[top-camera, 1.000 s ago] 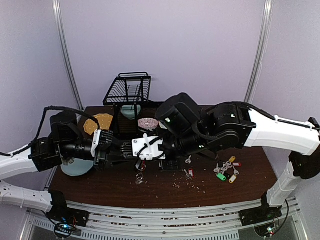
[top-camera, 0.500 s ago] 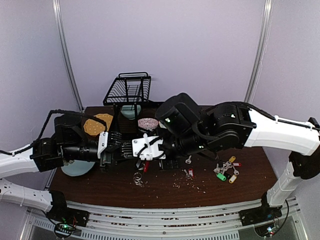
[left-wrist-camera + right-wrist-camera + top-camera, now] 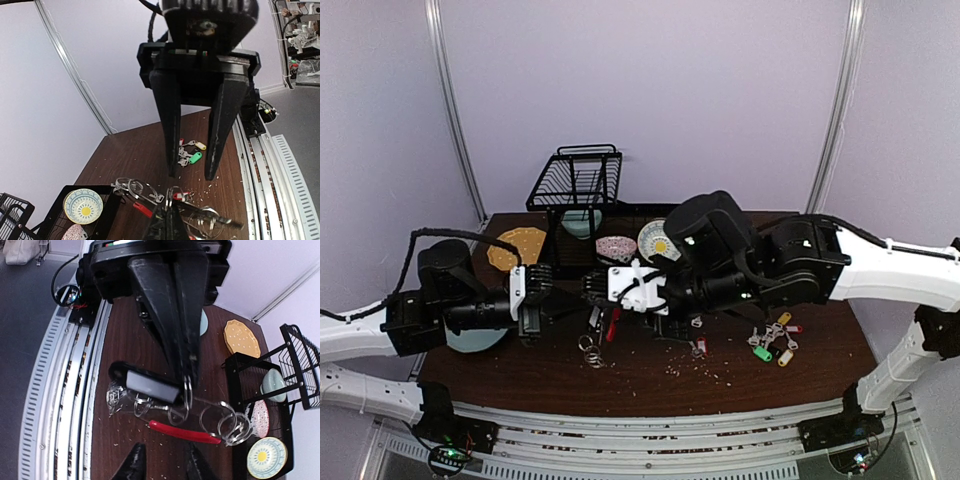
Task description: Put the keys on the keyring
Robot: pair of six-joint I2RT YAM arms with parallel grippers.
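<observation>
Nearest you, the red-and-grey metal hoop keyring (image 3: 185,432) hangs low over the dark wooden table (image 3: 520,370). Your left gripper (image 3: 187,372) has its jaws pressed together on one of its small silver split rings, I'd guess to present the rest. The right gripper (image 3: 165,465) faces it, jaws spread and empty. The small silver keys with coloured plastic tags (image 3: 772,342) lie well apart, further right. I can't tell if any key's threaded yet, the tangle's too messy.

One keyring (image 3: 185,432), perhaps eight keys (image 3: 775,340), one wire basket (image 3: 575,180)
</observation>
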